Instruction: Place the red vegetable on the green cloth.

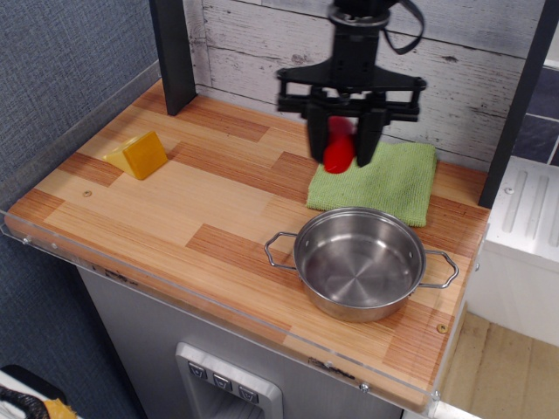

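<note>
One red vegetable, one green cloth, one steel pot and one yellow wedge block share the wooden table. The vegetable is glossy, red and elongated, hanging upright. The gripper has its two black fingers closed against the vegetable's sides, holding it above the cloth's ten o'clock corner. The pot sits at six o'clock from the cloth; the block lies well apart, toward nine o'clock.

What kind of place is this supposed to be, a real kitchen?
Probably a mock kitchen counter for robot practice: a wood-pattern countertop holds a steel pot, a green cloth and a yellow wedge block, while the gripper holds a toy-like red vegetable.
</note>
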Controlling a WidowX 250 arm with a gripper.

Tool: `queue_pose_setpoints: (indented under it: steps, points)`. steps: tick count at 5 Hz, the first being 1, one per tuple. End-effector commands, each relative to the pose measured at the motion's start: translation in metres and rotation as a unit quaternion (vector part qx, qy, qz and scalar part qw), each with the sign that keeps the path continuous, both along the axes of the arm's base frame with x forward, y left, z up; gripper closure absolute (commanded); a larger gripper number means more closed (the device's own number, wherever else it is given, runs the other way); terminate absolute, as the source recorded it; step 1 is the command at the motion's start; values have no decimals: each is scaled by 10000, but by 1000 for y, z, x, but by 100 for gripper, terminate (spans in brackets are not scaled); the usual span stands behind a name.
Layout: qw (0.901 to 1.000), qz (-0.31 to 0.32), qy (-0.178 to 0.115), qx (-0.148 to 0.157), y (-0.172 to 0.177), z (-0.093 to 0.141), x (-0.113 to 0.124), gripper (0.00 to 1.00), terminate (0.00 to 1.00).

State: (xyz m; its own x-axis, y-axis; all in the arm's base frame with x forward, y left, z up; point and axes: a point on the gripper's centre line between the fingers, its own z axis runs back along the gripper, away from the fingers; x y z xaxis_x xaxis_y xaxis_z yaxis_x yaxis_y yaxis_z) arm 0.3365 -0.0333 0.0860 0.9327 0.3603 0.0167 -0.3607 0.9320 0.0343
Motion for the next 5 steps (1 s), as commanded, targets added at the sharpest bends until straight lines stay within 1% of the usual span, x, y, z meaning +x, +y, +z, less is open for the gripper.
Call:
queue_pose_setpoints:
  steps: [1,2,3,5]
  points:
    - [9989,-1,-310,356,-11,-9,42,100,0]
    - [9994,-57,-308,170,-14,-19,49,100,0]
    - [9996,-107,-237,59,-12,-32,53,100,0]
    - [9998,-105,-187,-5,-8,-39,55,100,0]
